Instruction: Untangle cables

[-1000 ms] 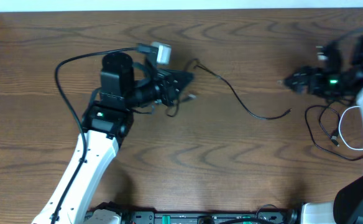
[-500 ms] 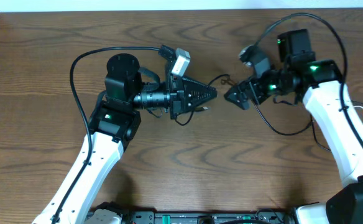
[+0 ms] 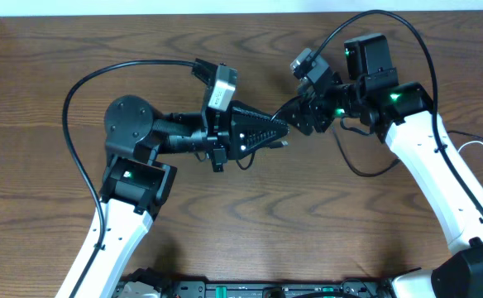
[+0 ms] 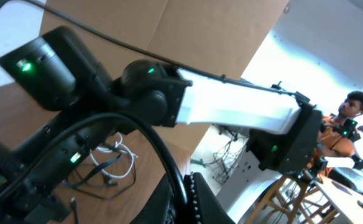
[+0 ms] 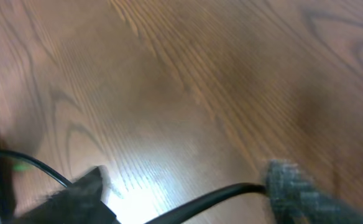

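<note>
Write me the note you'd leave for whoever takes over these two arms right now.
Left hand: shut on the black cable, near mid-table.
Right hand: open, well below the left, black cable between its fingers, not clamped.
White cable: loose on the table, far right.
Done: one grip on the black cable.
Left: probably close the right hand and draw the cables apart; the right arm hides whether they cross.
</note>
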You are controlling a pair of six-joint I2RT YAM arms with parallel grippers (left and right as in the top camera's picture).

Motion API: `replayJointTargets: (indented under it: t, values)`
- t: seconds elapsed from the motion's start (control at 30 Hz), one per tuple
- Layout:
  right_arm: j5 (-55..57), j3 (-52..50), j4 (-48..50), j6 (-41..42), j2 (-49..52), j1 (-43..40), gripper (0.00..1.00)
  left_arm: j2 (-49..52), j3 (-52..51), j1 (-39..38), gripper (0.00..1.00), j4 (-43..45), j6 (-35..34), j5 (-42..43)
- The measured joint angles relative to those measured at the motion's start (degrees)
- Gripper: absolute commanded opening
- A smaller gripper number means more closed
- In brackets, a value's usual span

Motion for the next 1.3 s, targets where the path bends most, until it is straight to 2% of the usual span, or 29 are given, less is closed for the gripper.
replayJointTargets:
  t: [0.1,0.2,0.37,0.53,0.63,0.77,0.87,1.0,1.07,1.17,1.3]
  values:
    - [-0.07,0.0,0.42,-0.07,0.0,0.0,0.42,-0.81,0.0,0.02,0.08,1.49,-2.03,-0.02]
    - [-0.04,0.0,0.44,-0.22,0.0,0.0,0.15,-0.85,0.0,0.02,0.08,1.95,-2.64,-0.02]
    - [0.2,0.0,0.15,-0.04,0.0,0.0,0.01,-0.87,0.0,1.92,0.08,2.12,-3.3,-0.02]
    - [-0.35,0.0,-0.68,0.9,0.02,0.0,0.01,-0.7,0.02,5.6,0.08,-1.84,-2.73,-0.26]
    - [-2.97,0.0,-0.96,1.51,0.04,0.0,0.01,0.09,0.28,6.91,0.08,-9.73,-1.09,-2.62]
    - [-8.55,0.0,-1.25,1.79,0.04,0.0,0.01,2.62,0.33,7.43,0.08,-22.12,1.44,-11.13]
    - [-13.42,0.0,-1.18,1.92,0.04,0.0,0.01,5.14,0.24,7.43,0.08,-30.97,3.28,-20.5]
    - [-17.05,0.0,-0.66,1.92,0.04,0.0,0.01,6.75,0.24,7.5,0.08,-34.73,4.74,-25.22]
    - [-18.14,0.0,0.66,2.19,0.04,0.0,0.01,7.04,0.24,7.5,0.39,-36.44,5.86,-26.62]
    - [-18.14,0.0,4.37,3.96,0.07,-0.02,0.01,7.06,0.24,7.5,0.48,-39.5,7.34,-27.34]
    - [-14.27,0.0,11.21,10.29,0.07,-0.63,0.01,7.13,0.26,7.5,0.6,-45.2,11.26,-27.65]
